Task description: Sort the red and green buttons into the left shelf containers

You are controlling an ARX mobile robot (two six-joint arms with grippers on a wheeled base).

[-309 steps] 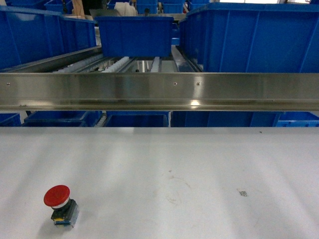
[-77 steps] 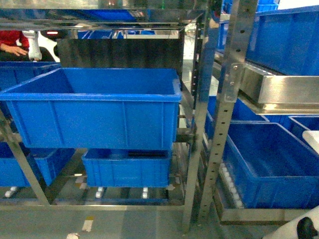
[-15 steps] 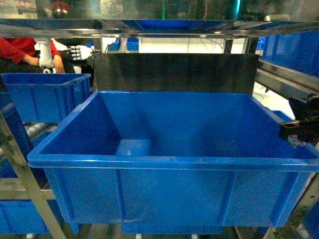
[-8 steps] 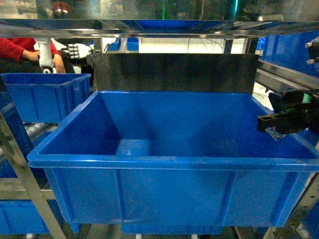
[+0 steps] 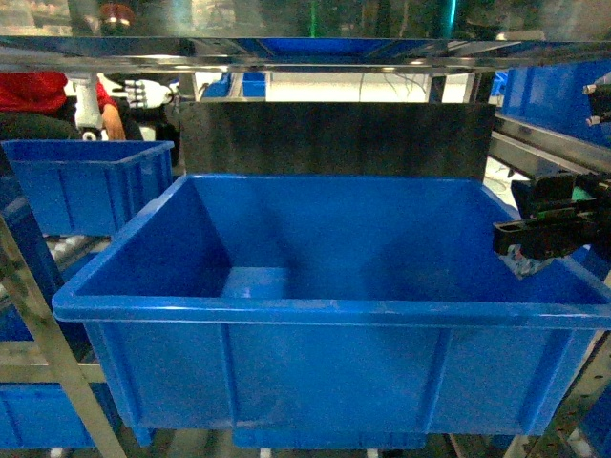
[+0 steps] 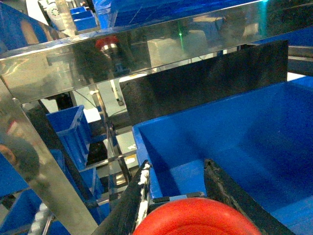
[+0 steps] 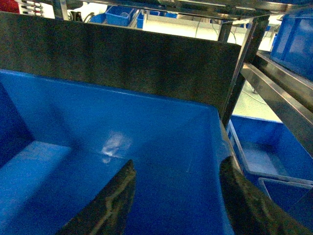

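Here, your left claw (image 6: 173, 196) pinches the red button (image 6: 195, 218) near the blue tub's (image 5: 325, 310) left rim. Your right claw (image 7: 176, 196) hangs spread and empty over its right side. Release too near the rim, and the button could fall outside.

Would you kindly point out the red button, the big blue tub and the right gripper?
red button (image 6: 195, 219), left wrist view, on its red cap.
big blue tub (image 5: 325, 311), head view, on its front rim.
right gripper (image 5: 523, 246), head view, at its fingertips.
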